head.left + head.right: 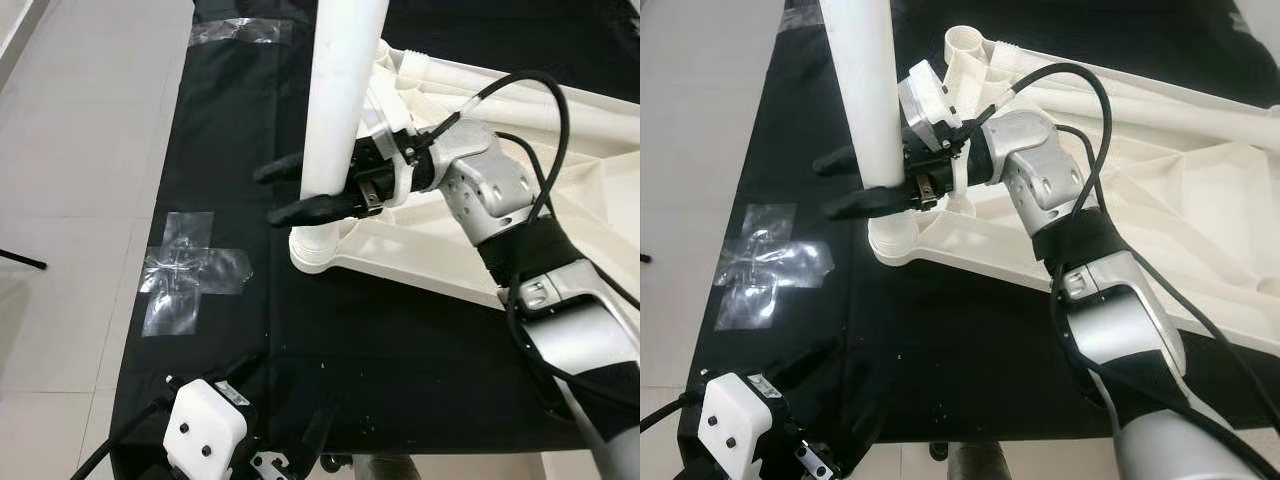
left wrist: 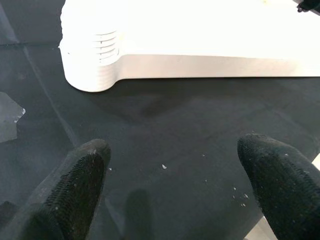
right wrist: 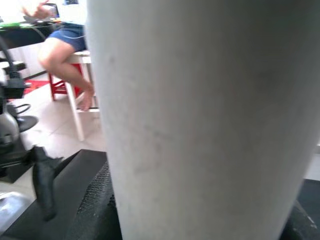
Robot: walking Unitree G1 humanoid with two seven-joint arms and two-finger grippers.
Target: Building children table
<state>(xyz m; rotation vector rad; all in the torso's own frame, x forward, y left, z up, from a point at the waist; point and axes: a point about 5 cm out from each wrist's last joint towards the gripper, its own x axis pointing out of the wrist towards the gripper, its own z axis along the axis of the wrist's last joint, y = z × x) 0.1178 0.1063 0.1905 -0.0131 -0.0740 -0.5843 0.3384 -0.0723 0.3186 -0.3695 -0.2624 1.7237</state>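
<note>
white table leg (image 1: 340, 90), black mat (image 1: 400, 340), black tool (image 1: 300, 190)

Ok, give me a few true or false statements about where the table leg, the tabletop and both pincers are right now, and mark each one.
1. The right pincer has its fingers around the white leg. True.
2. The leg lies flat on the mat. False: it stands upright at the tabletop's corner socket.
3. The left pincer holds a screw. False: it is open with nothing in it, above the black mat.
4. Clear tape forms a cross on the mat. True.
5. The tabletop stands on four legs. False: it lies on the mat.
</note>
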